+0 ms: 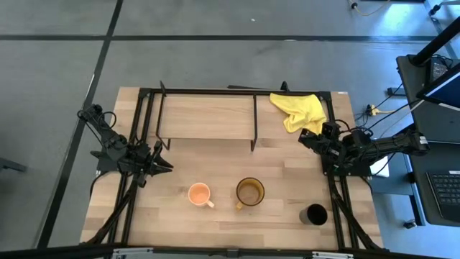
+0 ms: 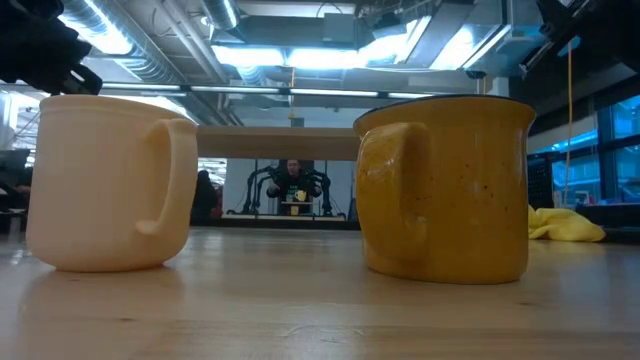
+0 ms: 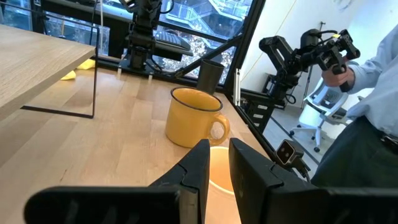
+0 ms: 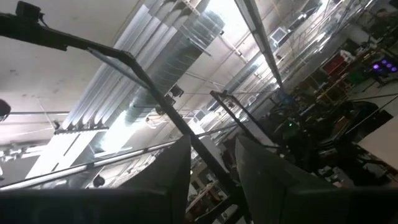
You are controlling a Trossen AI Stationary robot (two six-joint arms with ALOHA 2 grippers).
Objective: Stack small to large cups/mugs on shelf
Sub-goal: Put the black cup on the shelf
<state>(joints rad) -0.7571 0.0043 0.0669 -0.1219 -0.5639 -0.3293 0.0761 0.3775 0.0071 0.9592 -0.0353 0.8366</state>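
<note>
High view: my left gripper (image 1: 167, 165), fingers slightly parted and empty, hovers near the peach-orange mug (image 1: 199, 193); right gripper (image 4: 210, 163) likewise parted.

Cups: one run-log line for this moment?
peach mug, yellow mug, black cup: on table, apart | shelf: bare | left hand, right hand: empty, raised

The shelf (image 1: 205, 117) stands along the table's (image 1: 144, 216) far edge, its board bare. A cloth (image 1: 300, 110) lies at the far right corner, just right of the shelf. Nearer the front edge sit three vessels in a loose row: a mug (image 1: 199, 194) left of centre, a wider mug (image 1: 249, 192) beside it, and a cup (image 1: 314, 214) toward the front right corner.
</note>
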